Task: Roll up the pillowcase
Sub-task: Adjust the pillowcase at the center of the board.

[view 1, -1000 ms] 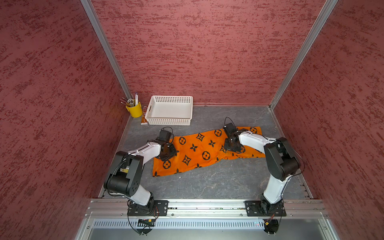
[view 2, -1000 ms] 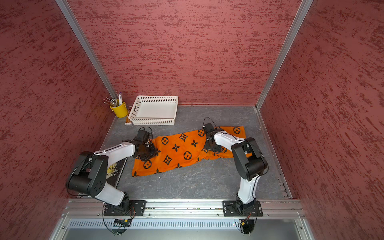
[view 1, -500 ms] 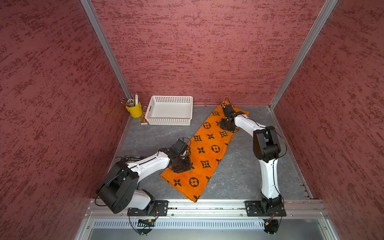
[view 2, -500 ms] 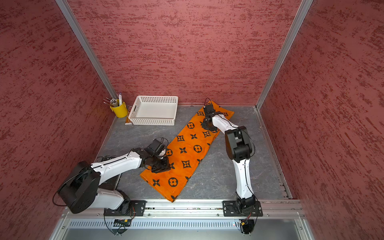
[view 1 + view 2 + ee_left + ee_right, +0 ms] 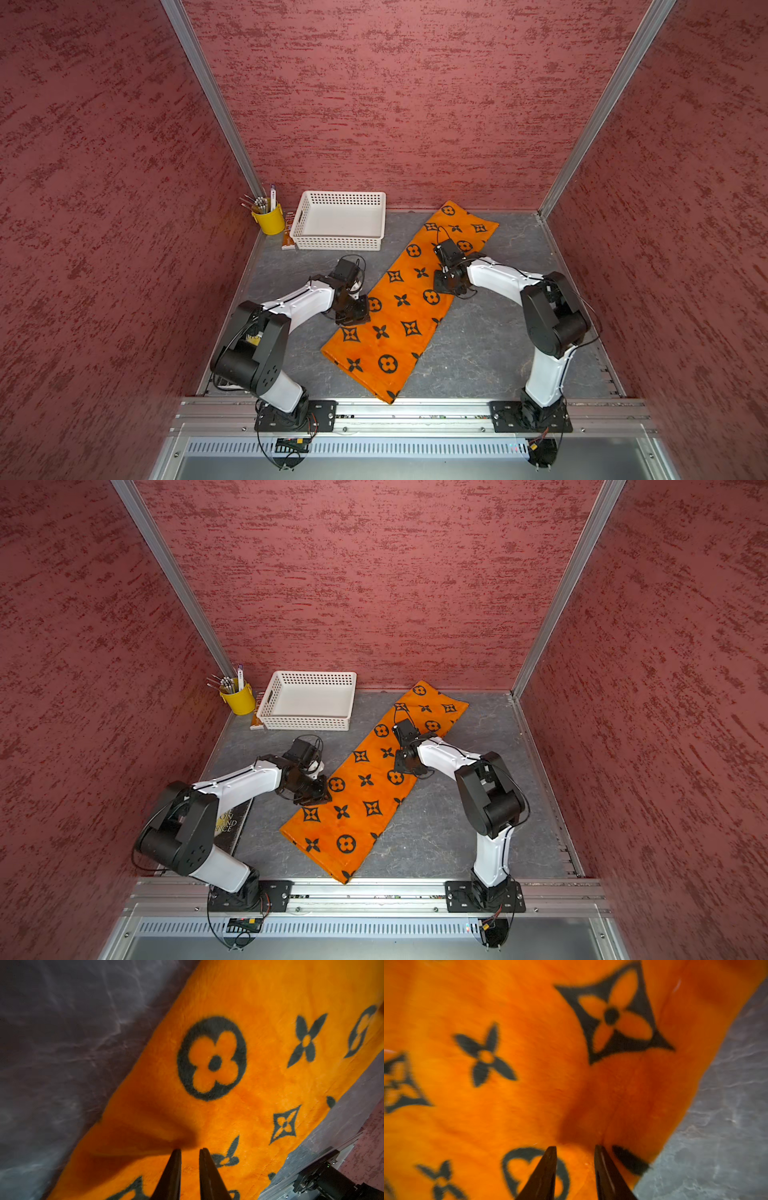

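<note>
pillowcase (image 5: 409, 303) spread diagonal; left gripper (image 5: 353, 318), right gripper (image 5: 444, 286) at long edges

The left arm (image 5: 299, 301) and right arm (image 5: 496, 275) look alike: glossy white link shells between bulky black joint housings. Each stands on a black base plate (image 5: 323, 415) with screws at its corners, fixed to a silver rail (image 5: 415, 410). Thin black cables (image 5: 354, 256) loop at the wrists. The left tool (image 5: 190, 1150) and right tool (image 5: 575, 1147) have dark, smooth fingers (image 5: 170, 1178) tapering to narrow tips.
</note>
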Available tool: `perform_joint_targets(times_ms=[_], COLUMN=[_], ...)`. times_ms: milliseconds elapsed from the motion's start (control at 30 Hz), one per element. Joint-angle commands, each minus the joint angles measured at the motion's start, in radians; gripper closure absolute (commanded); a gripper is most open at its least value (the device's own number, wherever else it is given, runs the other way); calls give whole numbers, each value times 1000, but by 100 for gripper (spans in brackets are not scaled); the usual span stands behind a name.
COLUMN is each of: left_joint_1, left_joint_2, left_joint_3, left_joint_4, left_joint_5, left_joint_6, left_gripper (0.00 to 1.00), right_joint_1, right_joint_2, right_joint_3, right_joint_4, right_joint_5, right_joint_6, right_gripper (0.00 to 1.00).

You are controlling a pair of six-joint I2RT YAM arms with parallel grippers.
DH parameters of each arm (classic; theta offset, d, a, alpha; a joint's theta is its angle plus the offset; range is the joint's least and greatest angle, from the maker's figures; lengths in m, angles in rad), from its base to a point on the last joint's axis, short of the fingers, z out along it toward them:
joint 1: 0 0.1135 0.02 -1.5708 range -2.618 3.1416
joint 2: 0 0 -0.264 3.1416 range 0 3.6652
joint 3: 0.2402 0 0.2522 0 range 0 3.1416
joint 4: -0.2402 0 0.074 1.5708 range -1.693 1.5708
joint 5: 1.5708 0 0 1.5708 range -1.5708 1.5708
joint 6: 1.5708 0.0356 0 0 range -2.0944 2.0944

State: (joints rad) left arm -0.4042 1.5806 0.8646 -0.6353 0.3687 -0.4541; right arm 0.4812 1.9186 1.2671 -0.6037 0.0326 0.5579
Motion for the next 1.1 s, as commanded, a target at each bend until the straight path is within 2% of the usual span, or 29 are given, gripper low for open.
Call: perform_joint_targets(times_ms=[0, 233, 433, 500, 533, 567, 600, 633, 700, 900, 1067], left_joint_1=[-30, -30, 26, 48, 54, 54, 54, 56, 66, 143, 157], left_joint_2=[31, 112, 195, 187, 170, 148, 117, 87, 0, -271, -407], left_joint_3=[-7, 36, 150, 180, 195, 203, 204, 196, 144, -125, -238], left_joint_4=[35, 141, 167, 143, 117, 93, 66, 46, 15, -27, -84], left_joint_5=[7, 8, 15, 25, 22, 10, -7, -19, -42, -48, -79], left_joint_6=[-17, -125, -124, -109, -94, -84, -76, -74, -88, -142, -171], left_gripper=[82, 82, 82, 77, 72, 66, 53, 44, 35, 26, 23], right_joint_1=[-15, -87, -136, -136, -136, -137, -135, -131, -122, -47, 80], right_joint_2=[55, 238, 344, 344, 336, 319, 288, 256, 162, -85, -228], right_joint_3=[60, 323, 526, 564, 576, 575, 556, 528, 441, 200, 61], right_joint_4=[36, -1, -48, -56, -60, -55, -39, -18, 45, 140, 157], right_joint_5=[45, 43, 9, -6, -21, -35, -46, -56, -72, -100, -56], right_joint_6=[-18, -144, -210, -230, -236, -238, -239, -239, -241, -250, -285], right_gripper=[65, 65, 65, 65, 63, 61, 57, 52, 43, 33, 26])
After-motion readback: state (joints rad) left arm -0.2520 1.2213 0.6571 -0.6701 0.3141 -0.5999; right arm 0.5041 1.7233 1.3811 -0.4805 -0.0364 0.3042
